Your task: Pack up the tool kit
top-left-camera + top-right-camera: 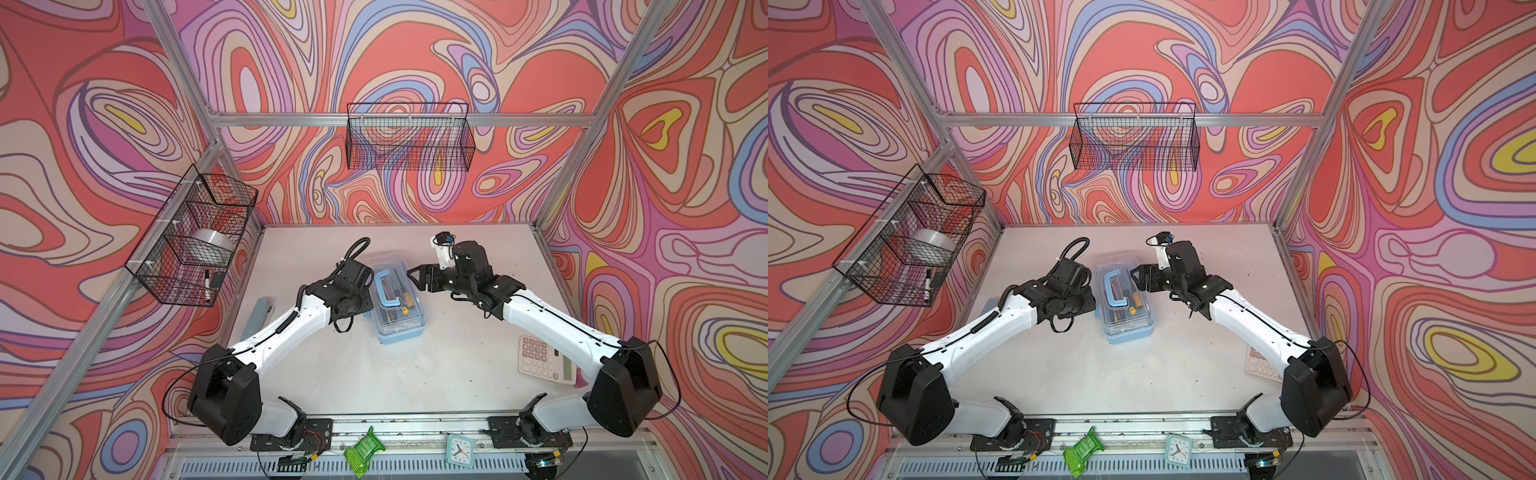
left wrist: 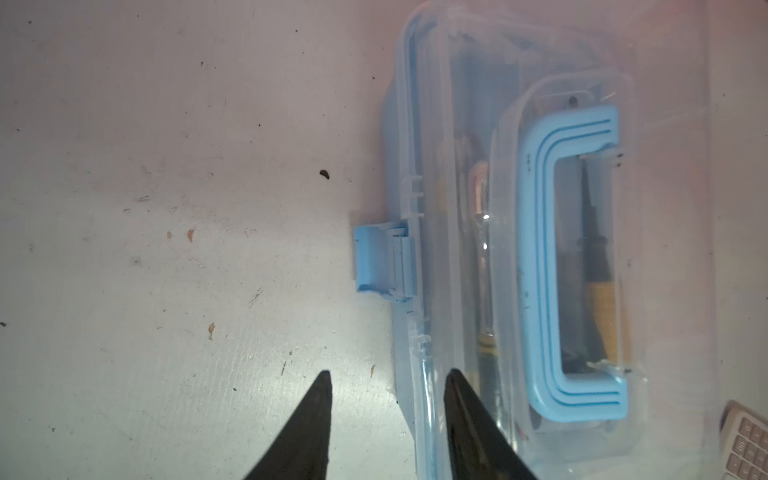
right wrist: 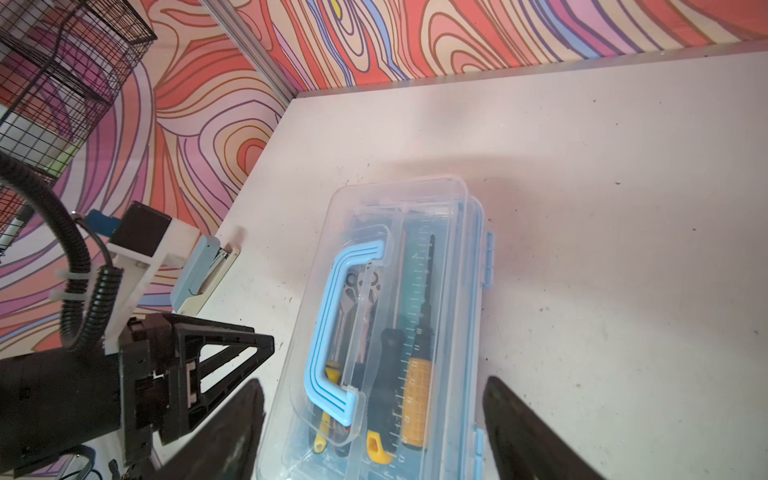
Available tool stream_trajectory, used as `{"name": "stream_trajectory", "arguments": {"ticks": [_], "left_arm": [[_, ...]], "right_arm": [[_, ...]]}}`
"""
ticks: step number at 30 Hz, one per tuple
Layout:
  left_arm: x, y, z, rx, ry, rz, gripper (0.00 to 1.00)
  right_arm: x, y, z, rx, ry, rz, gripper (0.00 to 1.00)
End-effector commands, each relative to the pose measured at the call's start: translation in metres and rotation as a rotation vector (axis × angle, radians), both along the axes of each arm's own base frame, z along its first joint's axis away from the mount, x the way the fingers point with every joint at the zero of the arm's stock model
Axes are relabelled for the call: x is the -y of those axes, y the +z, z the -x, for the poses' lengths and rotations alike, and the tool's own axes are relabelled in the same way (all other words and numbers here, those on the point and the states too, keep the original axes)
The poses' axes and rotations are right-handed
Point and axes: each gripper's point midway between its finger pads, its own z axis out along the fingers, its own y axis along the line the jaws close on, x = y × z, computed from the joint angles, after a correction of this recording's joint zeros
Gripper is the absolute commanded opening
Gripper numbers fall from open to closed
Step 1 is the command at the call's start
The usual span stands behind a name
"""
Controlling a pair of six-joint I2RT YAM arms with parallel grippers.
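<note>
Where swirled walls ring a speckled table, tool kit lidded, left hand seemingly parted, right hand spread.

Calculator half under the right arm, stapler partly behind the left arm, tools inside the tool kit visible through the lid — a screwdriver among them, left gripper cut off at the frame edge — only its tips showing.

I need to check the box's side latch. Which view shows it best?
Left wrist view: the blue latch shows close up, unobstructed. In both top views the left arm mostly hides it; the right wrist view shows the far, hinged side of the tool kit.
</note>
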Motion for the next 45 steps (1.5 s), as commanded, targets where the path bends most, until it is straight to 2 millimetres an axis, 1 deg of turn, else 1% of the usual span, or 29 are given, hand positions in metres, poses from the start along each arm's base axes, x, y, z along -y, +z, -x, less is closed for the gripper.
{"name": "stream_trajectory", "arguments": {"ticks": [1,4,10,13,18,23,26,28,31,35,38,39,42,45], "left_arm": [[-0.008,-0.005,0.005,-0.015,0.013,-0.014,0.44],[-0.005,-0.011,0.003,-0.031,0.002,-0.007,0.43],[0.014,-0.021,-0.009,-0.050,-0.055,0.028,0.40],[0.026,-0.022,-0.016,-0.056,-0.107,0.045,0.40],[0.045,-0.020,-0.025,-0.054,-0.180,0.041,0.41],[0.074,-0.019,-0.030,-0.048,-0.251,0.048,0.42],[0.093,-0.021,-0.028,-0.048,-0.289,0.075,0.42],[0.100,-0.022,-0.026,-0.044,-0.306,0.098,0.42],[0.098,-0.023,-0.023,-0.028,-0.316,0.102,0.42],[0.080,-0.024,-0.015,-0.012,-0.324,0.035,0.44],[0.070,-0.027,-0.009,-0.005,-0.334,0.023,0.47],[0.069,-0.027,-0.007,0.001,-0.345,0.025,0.49],[0.063,-0.029,-0.003,0.018,-0.372,0.000,0.58],[0.057,-0.032,0.000,0.036,-0.397,-0.037,0.65]], "right_arm": [[0.006,-0.022,-0.001,-0.025,-0.016,0.063,0.86],[0.008,-0.035,0.000,-0.043,-0.023,0.076,0.86],[0.014,-0.051,0.000,-0.047,-0.036,0.102,0.88],[0.015,-0.058,0.001,-0.053,-0.027,0.099,0.90],[0.022,-0.067,-0.004,-0.063,-0.018,0.090,0.91],[0.025,-0.076,-0.011,-0.058,0.023,0.143,0.92],[0.030,-0.079,-0.017,-0.038,0.067,0.176,0.94],[0.032,-0.080,-0.022,-0.021,0.109,0.192,0.95],[0.034,-0.078,-0.029,0.001,0.160,0.214,0.98],[0.029,-0.076,-0.033,0.011,0.234,0.250,0.98],[0.023,-0.079,-0.034,0.003,0.282,0.252,0.98],[0.022,-0.081,-0.035,0.000,0.293,0.257,0.98],[0.021,-0.088,-0.038,-0.012,0.311,0.282,0.98],[0.023,-0.093,-0.042,-0.025,0.313,0.313,0.98]]}}
